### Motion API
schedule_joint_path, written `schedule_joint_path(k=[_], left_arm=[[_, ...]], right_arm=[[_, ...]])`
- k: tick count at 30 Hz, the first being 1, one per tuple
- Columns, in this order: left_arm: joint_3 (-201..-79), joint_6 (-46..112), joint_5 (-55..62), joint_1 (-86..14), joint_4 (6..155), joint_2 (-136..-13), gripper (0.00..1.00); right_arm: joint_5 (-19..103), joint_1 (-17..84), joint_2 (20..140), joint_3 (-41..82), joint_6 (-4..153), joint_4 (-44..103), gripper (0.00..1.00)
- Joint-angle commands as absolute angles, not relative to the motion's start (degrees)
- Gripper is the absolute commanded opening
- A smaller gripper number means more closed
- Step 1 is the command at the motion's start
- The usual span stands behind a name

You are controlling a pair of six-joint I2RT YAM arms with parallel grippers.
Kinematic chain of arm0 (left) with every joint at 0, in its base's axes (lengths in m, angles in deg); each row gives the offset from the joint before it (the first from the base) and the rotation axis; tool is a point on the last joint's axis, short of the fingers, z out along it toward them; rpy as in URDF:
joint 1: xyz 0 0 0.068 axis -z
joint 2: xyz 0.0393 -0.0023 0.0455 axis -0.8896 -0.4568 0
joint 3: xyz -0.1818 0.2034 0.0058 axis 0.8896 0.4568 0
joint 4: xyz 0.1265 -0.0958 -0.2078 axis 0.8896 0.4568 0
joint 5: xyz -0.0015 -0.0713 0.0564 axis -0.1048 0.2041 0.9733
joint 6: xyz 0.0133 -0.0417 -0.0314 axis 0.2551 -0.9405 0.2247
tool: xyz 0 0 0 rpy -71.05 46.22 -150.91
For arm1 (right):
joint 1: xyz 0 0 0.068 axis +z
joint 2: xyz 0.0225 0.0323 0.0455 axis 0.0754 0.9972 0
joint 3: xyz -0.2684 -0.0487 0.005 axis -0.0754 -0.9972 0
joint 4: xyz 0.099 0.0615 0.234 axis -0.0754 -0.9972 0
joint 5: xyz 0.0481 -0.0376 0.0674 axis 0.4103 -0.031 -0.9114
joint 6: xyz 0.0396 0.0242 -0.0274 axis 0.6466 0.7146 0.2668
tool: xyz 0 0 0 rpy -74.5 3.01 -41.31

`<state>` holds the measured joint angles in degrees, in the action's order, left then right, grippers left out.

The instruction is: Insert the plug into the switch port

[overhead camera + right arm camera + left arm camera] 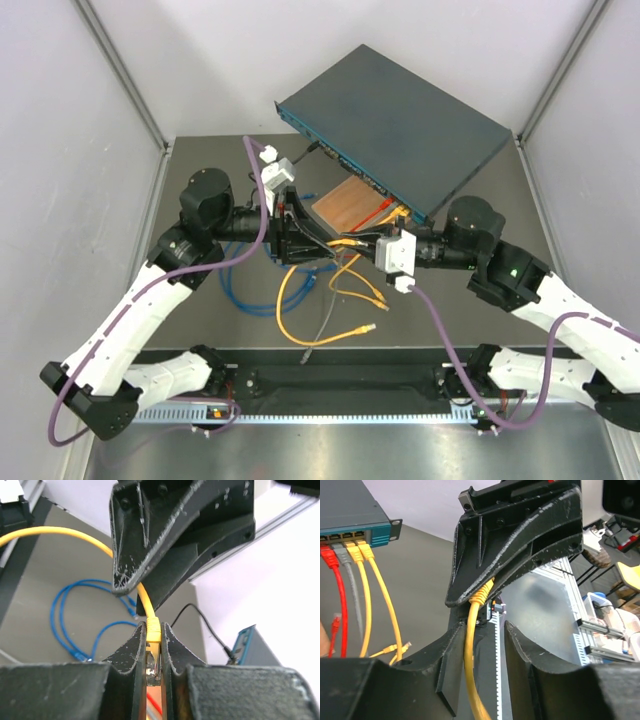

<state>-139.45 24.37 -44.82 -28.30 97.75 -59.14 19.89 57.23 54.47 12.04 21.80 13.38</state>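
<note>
The switch (400, 120) is a wide dark teal-grey box at the back of the table; its socket face shows in the left wrist view (350, 530) and one corner in the right wrist view (247, 642). My right gripper (154, 632) is shut on the yellow plug (154, 647), whose clear tip points back towards the wrist. My left gripper (482, 630) is open. The yellow cable (470, 670) runs between its fingers, close to the left one. The two grippers meet tip to tip in front of the switch: left (305, 240), right (352, 245).
A brown wooden board (350, 205) lies in front of the switch. Red (340, 605), grey and two yellow cables are plugged into the switch. Loose blue (245, 285), yellow (330, 300) and grey cables lie on the table. A black lead (200, 617) runs to the switch.
</note>
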Motion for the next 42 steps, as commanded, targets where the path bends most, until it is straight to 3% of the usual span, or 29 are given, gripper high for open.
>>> schedule_joint_path(k=[1, 9, 13, 14, 17, 18, 21, 25, 28, 31, 34, 37, 39, 42], left_arm=[[-138.5, 20.9, -47.1, -28.3, 91.2, -58.7, 0.41], [-137.2, 15.8, -48.7, -28.3, 86.3, -59.0, 0.24], [-136.3, 13.7, -49.3, -28.3, 84.1, -59.0, 0.0], [-136.0, 13.5, -49.1, -28.3, 83.9, -59.0, 0.0], [-135.2, 13.9, -47.2, -28.5, 84.9, -58.4, 0.0], [-135.1, 16.4, -44.4, -28.5, 87.8, -58.2, 0.0], [-135.5, 23.4, -36.8, -28.5, 92.5, -56.9, 0.0], [-132.8, 33.1, -26.7, -28.3, 95.1, -53.9, 0.0], [-130.3, 42.3, -21.4, -27.5, 95.3, -52.9, 0.0], [-129.0, 49.9, -16.5, -26.0, 95.5, -52.2, 0.0], [-128.6, 57.1, -10.0, -22.1, 95.4, -51.2, 0.0], [-127.3, 63.5, -0.8, -10.4, 95.4, -50.8, 0.0], [-125.7, 67.5, 11.1, -5.2, 92.3, -51.0, 0.0], [-124.3, 66.1, 18.3, -2.8, 88.7, -52.5, 0.0]], right_arm=[[22.0, 59.2, 53.1, 11.2, 17.0, 19.5, 0.0], [22.7, 60.9, 53.5, 10.9, 15.9, 19.2, 0.0], [23.2, 61.2, 53.7, 10.9, 15.6, 18.7, 0.0], [23.6, 61.4, 53.9, 10.9, 16.0, 18.6, 0.0], [26.2, 61.6, 53.8, 10.8, 17.4, 18.1, 0.3], [29.1, 61.5, 53.4, 10.8, 18.6, 18.1, 0.58], [35.7, 61.5, 52.3, 10.9, 23.6, 16.1, 0.83], [41.5, 61.5, 49.3, 11.9, 34.2, 11.7, 0.85], [42.1, 58.4, 48.8, 13.7, 45.0, 6.4, 0.74], [36.2, 51.8, 49.6, 16.1, 55.7, 0.4, 0.72], [29.1, 43.7, 52.2, 18.9, 65.8, -4.7, 0.76], [18.5, 32.1, 53.7, 19.6, 78.7, -6.0, 0.81], [12.8, 24.2, 54.1, 19.0, 84.8, -5.6, 0.83], [8.8, 15.2, 53.5, 17.4, 94.4, -3.6, 0.87]])
